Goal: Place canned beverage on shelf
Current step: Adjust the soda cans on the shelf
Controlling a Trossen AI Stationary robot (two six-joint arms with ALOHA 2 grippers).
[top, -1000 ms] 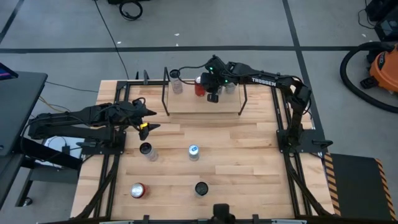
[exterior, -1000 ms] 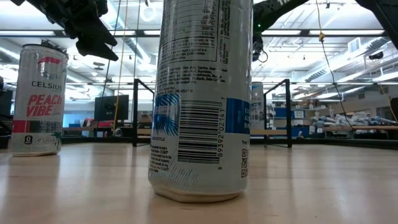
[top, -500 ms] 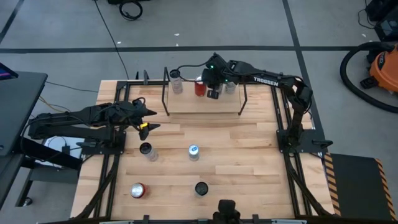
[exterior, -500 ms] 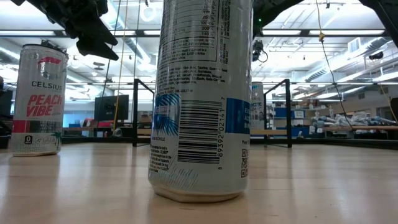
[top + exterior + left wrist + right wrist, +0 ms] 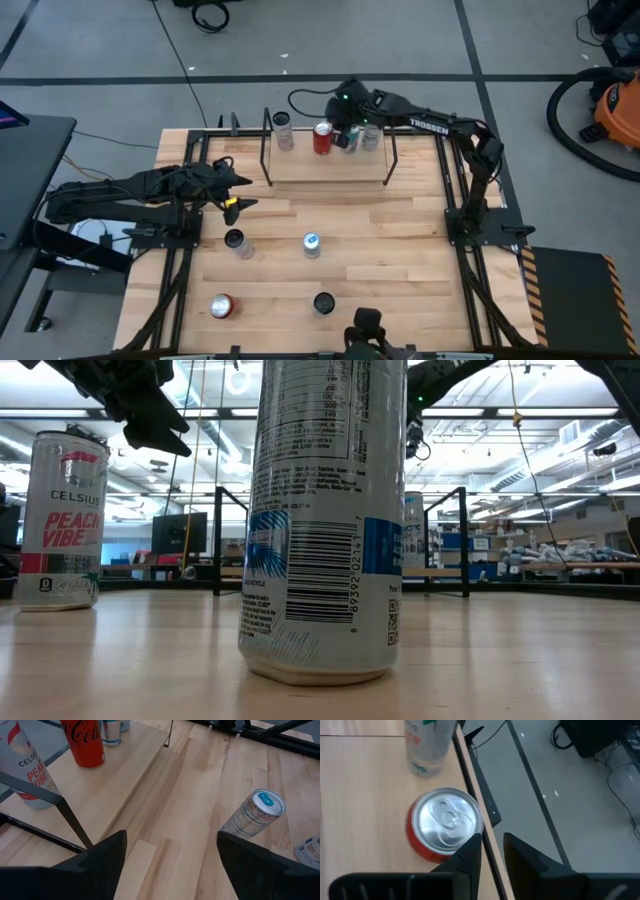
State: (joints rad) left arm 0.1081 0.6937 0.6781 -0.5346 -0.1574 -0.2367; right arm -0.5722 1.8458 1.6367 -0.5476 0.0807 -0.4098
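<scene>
The shelf (image 5: 328,165), a light wood board in a black rod frame, stands at the table's far middle. On it stand a red can (image 5: 322,138), a white can (image 5: 284,131) and a pale can (image 5: 370,138). My right gripper (image 5: 341,128) hangs shut above the shelf's far edge, just beyond the red can (image 5: 445,822), with nothing between its fingers (image 5: 470,855). My left gripper (image 5: 236,196) waits open above the table's left side, its fingers (image 5: 107,852) wide apart and holding nothing.
Several cans stand on the table in front of the shelf: a blue-topped silver one (image 5: 311,244), a dark-topped one (image 5: 234,241), a red one (image 5: 222,305) and a dark one (image 5: 323,302). The black frame posts (image 5: 267,150) stand at the board's corners.
My right gripper has drawn back toward the table's far edge and risen a little, tipping and turning as it went, and has stayed shut. The red can has kept upright on the shelf.
</scene>
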